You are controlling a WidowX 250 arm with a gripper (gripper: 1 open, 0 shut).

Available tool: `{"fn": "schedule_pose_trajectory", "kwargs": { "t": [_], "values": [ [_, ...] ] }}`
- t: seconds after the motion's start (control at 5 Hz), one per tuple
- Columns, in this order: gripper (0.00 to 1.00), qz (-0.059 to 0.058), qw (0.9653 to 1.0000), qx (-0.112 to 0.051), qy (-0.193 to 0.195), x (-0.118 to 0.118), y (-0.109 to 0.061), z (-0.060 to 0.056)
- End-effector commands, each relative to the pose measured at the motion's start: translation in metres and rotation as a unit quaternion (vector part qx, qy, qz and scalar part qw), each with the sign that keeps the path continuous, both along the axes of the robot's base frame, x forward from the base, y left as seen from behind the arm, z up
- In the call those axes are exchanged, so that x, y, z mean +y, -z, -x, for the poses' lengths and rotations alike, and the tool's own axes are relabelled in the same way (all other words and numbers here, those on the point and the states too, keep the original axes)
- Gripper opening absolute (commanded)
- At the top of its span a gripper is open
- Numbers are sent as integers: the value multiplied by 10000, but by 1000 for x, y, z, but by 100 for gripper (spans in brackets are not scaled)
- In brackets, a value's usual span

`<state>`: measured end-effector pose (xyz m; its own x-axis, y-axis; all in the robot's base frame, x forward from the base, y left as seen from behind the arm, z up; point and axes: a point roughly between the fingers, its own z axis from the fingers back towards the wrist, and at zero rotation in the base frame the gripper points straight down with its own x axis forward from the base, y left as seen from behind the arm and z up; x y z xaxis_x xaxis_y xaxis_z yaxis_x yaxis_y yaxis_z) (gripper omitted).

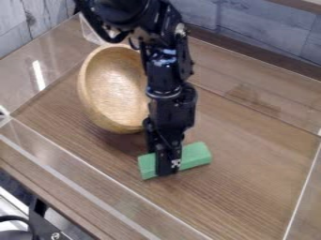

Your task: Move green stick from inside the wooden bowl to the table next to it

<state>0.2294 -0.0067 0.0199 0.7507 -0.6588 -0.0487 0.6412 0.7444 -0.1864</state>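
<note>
We see the gripper [171, 161] clamped on the green stick [175, 160], which lies on the table [251, 122]. The wooden bowl [113, 89] sits tilted just beside it.

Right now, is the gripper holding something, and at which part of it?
The gripper is shut on the green stick, gripping it near its middle, across its width. The stick lies on the table beside the wooden bowl.

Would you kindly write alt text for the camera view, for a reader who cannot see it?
A black robot arm's gripper points down, shut on a green stick lying on the dark wood-grain table. Just behind it, a tan wooden bowl sits tilted, its inside showing.
</note>
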Motion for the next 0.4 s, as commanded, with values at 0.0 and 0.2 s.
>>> {"fn": "schedule_pose_trajectory", "kwargs": {
  "t": [0.0,0.2],
  "values": [
    [0,-11,10000,-58,35,-1,-3,-7],
    [0,10,10000,-77,-2,-3,-4,-11]
  ]
}}
